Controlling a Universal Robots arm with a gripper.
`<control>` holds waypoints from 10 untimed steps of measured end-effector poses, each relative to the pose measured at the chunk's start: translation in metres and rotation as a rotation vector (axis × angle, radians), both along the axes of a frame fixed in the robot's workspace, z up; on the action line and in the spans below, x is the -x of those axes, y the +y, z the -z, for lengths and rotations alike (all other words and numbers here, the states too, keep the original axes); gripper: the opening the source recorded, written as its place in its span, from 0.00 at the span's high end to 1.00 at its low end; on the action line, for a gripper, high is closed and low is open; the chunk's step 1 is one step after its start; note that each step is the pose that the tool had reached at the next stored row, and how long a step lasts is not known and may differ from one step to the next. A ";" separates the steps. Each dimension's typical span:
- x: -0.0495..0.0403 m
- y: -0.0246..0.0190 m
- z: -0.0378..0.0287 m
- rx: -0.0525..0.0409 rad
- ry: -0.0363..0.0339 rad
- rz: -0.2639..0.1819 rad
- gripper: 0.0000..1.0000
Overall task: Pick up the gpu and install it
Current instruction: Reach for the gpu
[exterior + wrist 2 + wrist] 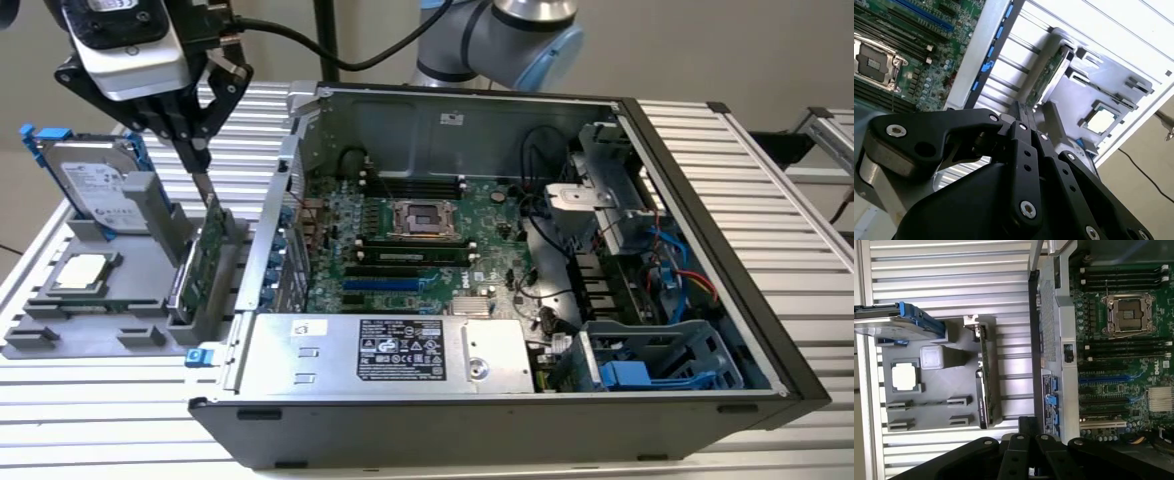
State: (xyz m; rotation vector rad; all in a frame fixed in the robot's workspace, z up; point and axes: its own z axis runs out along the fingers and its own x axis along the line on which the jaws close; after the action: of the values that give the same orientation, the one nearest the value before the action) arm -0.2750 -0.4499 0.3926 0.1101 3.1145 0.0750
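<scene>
Exterior view looks down on the case (467,430); both wrist views share the motherboard (936,80) (1094,385).

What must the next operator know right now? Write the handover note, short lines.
Tool: looks shut, poised well above the gpu and off to its side, not touching it.
The gpu stands on edge in the grey holder, outside the computer case, on the exterior view's left.
Done: nothing yet; nothing is lifted.
Left: pick up the gpu and seat it on the motherboard, whose blue slots hold nothing.
</scene>
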 end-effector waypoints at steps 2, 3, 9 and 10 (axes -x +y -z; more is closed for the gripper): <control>0.0013 -0.0003 0.0000 0.0000 0.0000 0.000 1.00; 0.0020 -0.0006 0.0000 0.0000 0.0001 0.000 1.00; 0.0061 -0.0017 0.0000 0.0000 0.0000 0.000 1.00; 0.0067 -0.0019 0.0000 0.0000 0.0000 0.000 1.00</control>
State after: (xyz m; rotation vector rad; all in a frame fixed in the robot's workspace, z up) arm -0.2817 -0.4518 0.3926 0.1101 3.1146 0.0749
